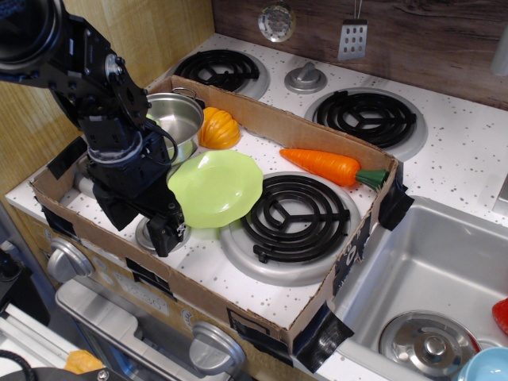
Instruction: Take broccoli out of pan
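Note:
The pan (181,117) is a shiny steel pot at the back left of the cardboard tray, partly hidden by my arm. A bit of green shows inside it, beside my arm. The broccoli is only partly visible; my arm hides the rest of it. My black gripper (164,232) points down at the tray's front left, just left of the lime-green plate (216,187) and well in front of the pan. Its fingers are dark and seen from behind, but their wide-open gap shows.
A grey round stove knob lies under the gripper. An orange squash toy (218,128) sits right of the pan and a carrot (327,165) near the tray's right wall (381,190). A black burner coil (295,213) lies right of the plate. A sink (429,278) is at the right.

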Motion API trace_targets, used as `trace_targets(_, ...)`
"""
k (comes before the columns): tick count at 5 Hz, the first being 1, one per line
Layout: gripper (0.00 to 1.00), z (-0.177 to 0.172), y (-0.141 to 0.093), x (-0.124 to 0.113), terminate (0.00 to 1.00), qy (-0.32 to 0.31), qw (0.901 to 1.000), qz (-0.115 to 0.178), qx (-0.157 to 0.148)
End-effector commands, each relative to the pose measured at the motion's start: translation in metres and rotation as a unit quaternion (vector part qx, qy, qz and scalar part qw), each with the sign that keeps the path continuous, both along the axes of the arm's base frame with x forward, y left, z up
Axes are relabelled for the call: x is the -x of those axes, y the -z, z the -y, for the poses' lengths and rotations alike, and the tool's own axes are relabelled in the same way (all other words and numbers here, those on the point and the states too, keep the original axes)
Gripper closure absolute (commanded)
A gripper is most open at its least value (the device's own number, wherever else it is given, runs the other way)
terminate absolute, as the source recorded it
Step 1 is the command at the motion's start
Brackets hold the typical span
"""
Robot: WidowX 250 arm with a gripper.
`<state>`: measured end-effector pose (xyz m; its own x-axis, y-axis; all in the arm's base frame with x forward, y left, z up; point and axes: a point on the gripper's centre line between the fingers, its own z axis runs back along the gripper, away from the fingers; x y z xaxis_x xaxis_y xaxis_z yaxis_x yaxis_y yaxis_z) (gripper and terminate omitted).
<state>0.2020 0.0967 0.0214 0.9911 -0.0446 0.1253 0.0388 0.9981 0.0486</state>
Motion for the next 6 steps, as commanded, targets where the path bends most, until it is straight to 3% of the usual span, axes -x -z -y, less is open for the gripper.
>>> trace_targets(1, 0.00, 0.000, 0.000, 0.000, 0.00, 0.000, 1.0000, 0.000, 0.000)
trace_targets(2, 0.00, -0.005, -0.012, 0.000, 0.00, -0.006, 1.0000, -0.002, -0.005)
trace_targets(3, 0.00, -0.023, -0.046, -0.008, 0.00, -0.008, 0.9992, -0.038, -0.009)
trace_targets(4, 0.00, -0.041, -0.074, -0.020, 0.00, 0.001, 0.9984, -0.050, -0.024)
trace_targets(5, 0.00, -0.059, -0.093, -0.036, 0.00, 0.023, 0.9972, -0.049, -0.052)
trace_targets(6, 0.00, -0.074, -0.094, -0.059, 0.00, 0.044, 0.9966, -0.034, -0.061)
